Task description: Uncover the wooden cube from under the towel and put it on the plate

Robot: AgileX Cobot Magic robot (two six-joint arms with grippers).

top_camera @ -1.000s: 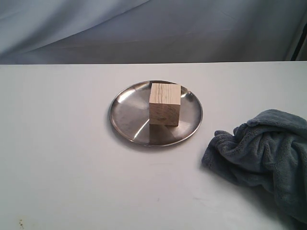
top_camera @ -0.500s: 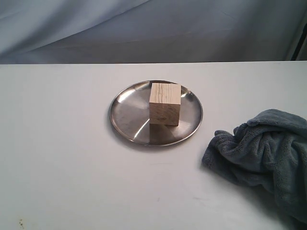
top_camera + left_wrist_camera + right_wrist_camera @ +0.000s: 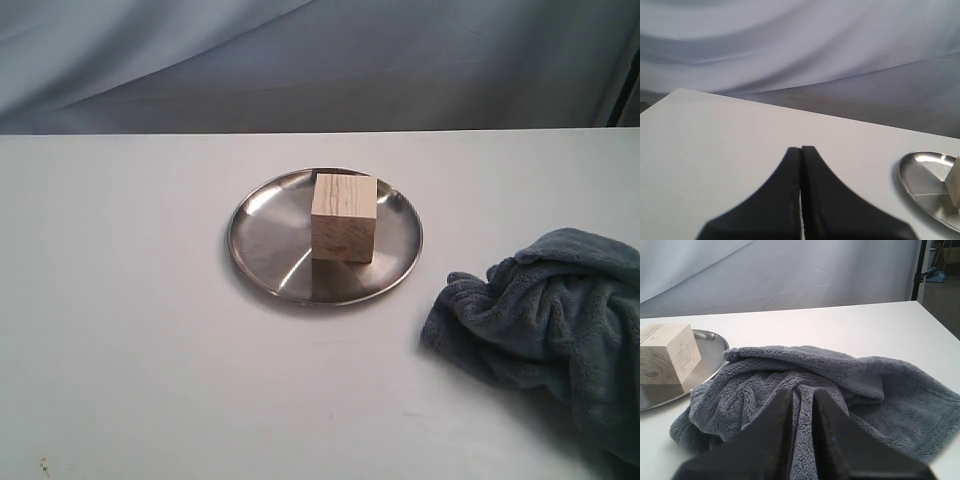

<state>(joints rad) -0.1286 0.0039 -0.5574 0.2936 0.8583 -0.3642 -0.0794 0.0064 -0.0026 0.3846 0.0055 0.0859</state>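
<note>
The white table [image 3: 130, 350] fills most of the exterior view. The grey-blue terry towel [image 3: 560, 320] lies bunched in a heap at its right edge, near the plate but apart from it. The round stainless-steel plate [image 3: 260, 240] sits at the table's middle. The wooden cube [image 3: 344, 216] stands flat on it, uncovered, toward the far right part of the dish. The left gripper [image 3: 801, 150] has its fingers pressed together, holding nothing, over bare table beside the plate. The right gripper [image 3: 802, 391] hangs with fingers slightly parted, with the towel showing through the gap.
</note>
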